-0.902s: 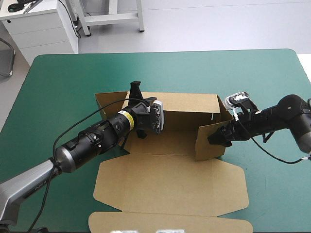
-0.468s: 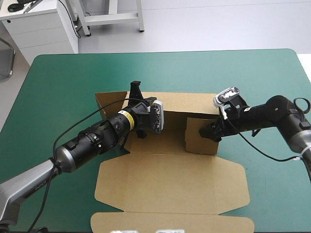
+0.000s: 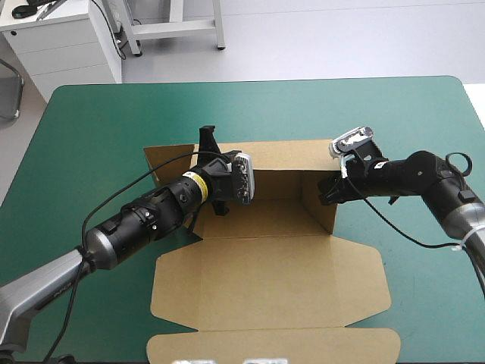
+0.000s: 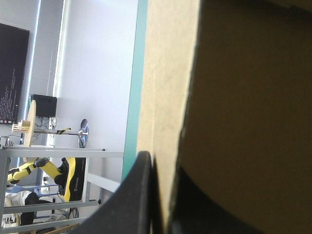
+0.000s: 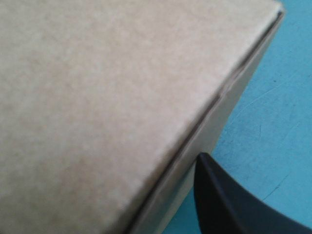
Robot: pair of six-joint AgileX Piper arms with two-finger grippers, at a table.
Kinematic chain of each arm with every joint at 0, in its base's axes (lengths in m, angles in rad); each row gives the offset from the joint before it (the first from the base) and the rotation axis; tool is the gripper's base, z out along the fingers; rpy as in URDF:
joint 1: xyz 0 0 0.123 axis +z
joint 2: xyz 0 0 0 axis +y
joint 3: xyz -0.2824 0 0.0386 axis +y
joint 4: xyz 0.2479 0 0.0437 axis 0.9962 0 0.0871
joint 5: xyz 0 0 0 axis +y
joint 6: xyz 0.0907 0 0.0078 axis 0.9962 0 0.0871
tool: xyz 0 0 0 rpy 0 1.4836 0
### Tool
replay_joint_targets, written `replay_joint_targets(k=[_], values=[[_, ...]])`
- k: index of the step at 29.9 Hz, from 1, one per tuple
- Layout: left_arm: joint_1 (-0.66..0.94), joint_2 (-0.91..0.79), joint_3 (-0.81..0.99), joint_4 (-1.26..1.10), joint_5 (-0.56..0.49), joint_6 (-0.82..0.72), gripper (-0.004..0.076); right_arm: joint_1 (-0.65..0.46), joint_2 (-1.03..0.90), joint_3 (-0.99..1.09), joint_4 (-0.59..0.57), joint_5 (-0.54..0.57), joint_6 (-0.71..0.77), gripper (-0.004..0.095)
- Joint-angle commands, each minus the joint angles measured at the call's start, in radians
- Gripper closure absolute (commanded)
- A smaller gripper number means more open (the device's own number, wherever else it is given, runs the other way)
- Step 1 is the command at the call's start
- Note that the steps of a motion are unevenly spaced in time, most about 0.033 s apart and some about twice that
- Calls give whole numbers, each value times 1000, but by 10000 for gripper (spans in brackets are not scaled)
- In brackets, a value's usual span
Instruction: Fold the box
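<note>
The worktop (image 3: 91,152) is mostly seen in the high view, from above and behind, looking forward and down, with its far edge near the top. The left wrist view is set hard against a wall of the box (image 3: 265,280), turned a quarter, and faces level out beyond the worktop's edge. The right wrist view is held just as near, looking down along the box's right wall onto the worktop. The box is shared by all three views.
</note>
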Motion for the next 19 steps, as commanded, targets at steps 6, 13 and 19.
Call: replay_joint_targets(k=[6,13,19], values=[[-10,-11,1,-69,43,-52,731,-1,-27,-25,25,15,-23,924],[-24,-26,-7,-85,22,-68,592,1,-27,-25,-65,-140,146,916],[-90,-44,-46,-107,24,-120,189,1,-27,-27,-311,-277,429,916]])
